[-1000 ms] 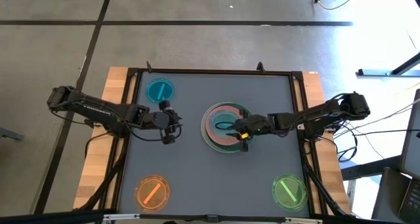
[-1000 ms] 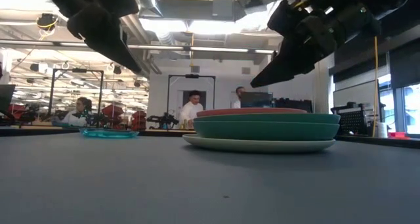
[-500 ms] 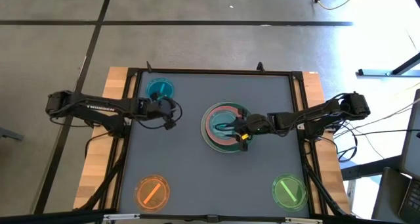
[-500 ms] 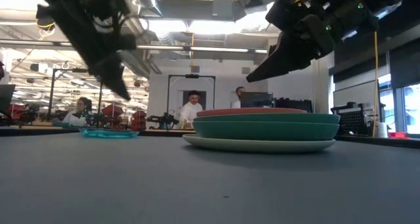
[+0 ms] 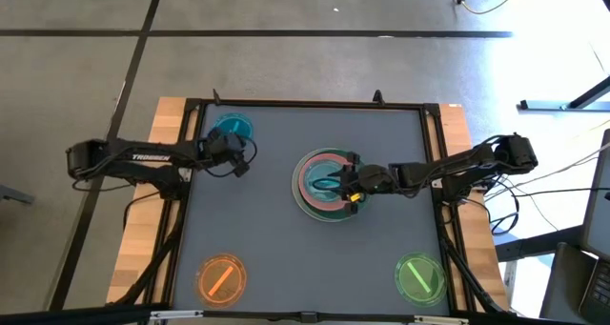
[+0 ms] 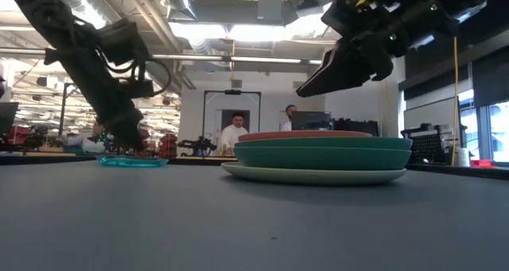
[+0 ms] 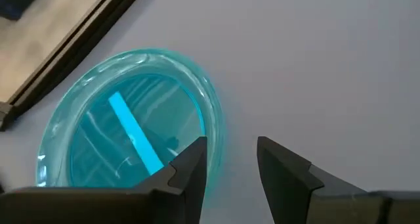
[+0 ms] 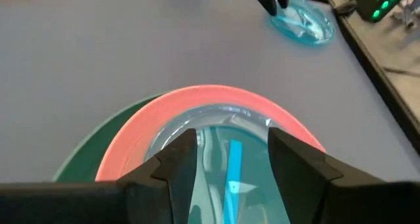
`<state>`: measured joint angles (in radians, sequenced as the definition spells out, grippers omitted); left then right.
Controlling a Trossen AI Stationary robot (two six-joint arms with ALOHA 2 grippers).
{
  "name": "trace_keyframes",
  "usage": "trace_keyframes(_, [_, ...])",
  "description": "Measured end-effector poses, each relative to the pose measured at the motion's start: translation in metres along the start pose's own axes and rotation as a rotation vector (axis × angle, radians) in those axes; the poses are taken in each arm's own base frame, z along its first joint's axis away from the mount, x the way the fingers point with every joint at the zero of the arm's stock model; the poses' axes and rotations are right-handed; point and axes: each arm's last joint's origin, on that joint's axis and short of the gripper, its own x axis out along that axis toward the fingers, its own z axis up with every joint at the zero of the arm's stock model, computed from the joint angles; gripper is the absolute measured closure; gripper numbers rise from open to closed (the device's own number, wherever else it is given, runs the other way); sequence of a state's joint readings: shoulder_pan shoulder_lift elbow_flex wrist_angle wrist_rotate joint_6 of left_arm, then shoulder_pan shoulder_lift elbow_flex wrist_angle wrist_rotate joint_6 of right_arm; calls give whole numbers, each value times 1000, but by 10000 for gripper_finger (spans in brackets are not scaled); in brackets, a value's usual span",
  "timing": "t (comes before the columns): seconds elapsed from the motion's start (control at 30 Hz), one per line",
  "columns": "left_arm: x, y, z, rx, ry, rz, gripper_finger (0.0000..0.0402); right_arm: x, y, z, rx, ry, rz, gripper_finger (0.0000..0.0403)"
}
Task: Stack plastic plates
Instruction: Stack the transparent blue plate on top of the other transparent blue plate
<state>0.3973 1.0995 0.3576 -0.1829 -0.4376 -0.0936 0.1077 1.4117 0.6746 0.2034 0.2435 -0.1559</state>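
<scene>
Teal translucent plastic is showing in two places. One small round teal plate (image 5: 232, 131) is lying alone near the far left corner of the grey tabletop (image 5: 286, 239), and the left gripper (image 7: 228, 159) is hovering at its near rim with fingers parted and empty, one finger over the rim and one outside it, seemingly lining up to pinch the edge.

A second small teal plate (image 8: 226, 159) is sitting on top of the central stack (image 5: 327, 184). The right gripper (image 8: 228, 159) is hanging just above it with fingers spread and gripping nothing, probably because it is letting the plate settle.

Stacking appears to be going by size: a large cream-white round plate (image 6: 314, 174) at the bottom, a large green plate (image 6: 322, 155) on it, then a medium pink plate (image 8: 216, 96). In the high view a grey-blue ring seems to be showing between green and pink, though I cannot tell for sure.

Counting loose plates: one small teal, one small translucent orange plate (image 5: 222, 276) at the near left corner, one small lime green plate (image 5: 419, 275) at the near right corner. So three are waiting, while four or five are stacked.
</scene>
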Motion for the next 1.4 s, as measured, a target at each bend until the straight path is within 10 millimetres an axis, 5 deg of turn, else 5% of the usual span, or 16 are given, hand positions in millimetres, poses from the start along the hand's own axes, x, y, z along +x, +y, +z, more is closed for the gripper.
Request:
trace_keyframes(0.63, [41, 19, -7, 45, 132, 28, 290, 3, -16, 0, 21, -20, -31, 223])
trace_keyframes(0.93, [42, 18, -7, 69, 134, 20, 392, 3, -16, 0, 21, -18, -35, 223])
trace_keyframes(1.2, [38, 11, -1, 122, 99, 10, 397, 3, -16, 3, 24, -21, -48, 223])
trace_keyframes(1.4, [26, 0, 22, 149, 16, -30, 398, 2, -20, 14, 2, -13, -88, 223])
